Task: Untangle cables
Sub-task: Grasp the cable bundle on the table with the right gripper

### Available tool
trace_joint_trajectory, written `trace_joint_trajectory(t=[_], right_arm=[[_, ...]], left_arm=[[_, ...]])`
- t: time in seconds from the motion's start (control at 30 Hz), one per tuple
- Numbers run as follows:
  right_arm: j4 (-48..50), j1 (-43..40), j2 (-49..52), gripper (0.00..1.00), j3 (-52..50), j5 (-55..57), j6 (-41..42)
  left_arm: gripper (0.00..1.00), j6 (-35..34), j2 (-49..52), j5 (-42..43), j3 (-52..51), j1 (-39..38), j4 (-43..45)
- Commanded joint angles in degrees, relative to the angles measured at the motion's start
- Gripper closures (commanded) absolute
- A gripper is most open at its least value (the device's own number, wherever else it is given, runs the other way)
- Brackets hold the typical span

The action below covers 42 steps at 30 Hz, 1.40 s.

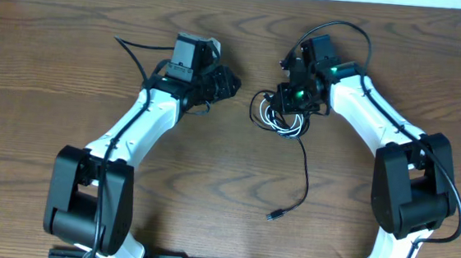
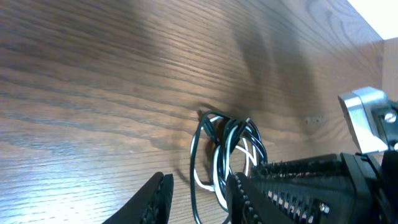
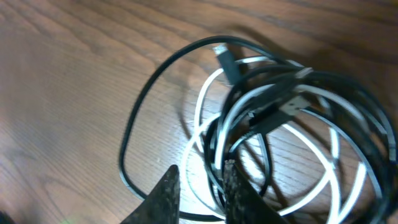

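Reaching down over the tangled thin black and white cables point(image 1: 279, 116), right gripper point(image 3: 200, 190) partly open above strands; left gripper point(image 2: 198, 198) open, hovering beside.

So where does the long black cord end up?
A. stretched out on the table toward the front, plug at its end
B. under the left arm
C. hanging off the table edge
A: from the tangle of cords, the black cord runs across the table to its plug.
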Motion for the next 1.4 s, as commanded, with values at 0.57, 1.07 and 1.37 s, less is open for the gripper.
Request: trace_joint_trajectory(t=[0.57, 1.07, 1.37], right_arm=[[-0.28, 7.19, 5.68, 0.89, 0.31, 12.37, -3.67], [-4.81, 6.78, -1.38, 0.78, 3.04, 14.78, -4.68], [-3.17, 9.86, 0.02, 0.76, -0.2, 19.71, -4.46]], left_arm=[[0.67, 2.34, -0.57, -0.9, 0.79, 2.51, -5.25], [0.67, 2.73, -0.57, -0.9, 0.76, 2.51, -5.25], [0.67, 2.73, -0.57, -0.87, 0.79, 2.51, -5.22]])
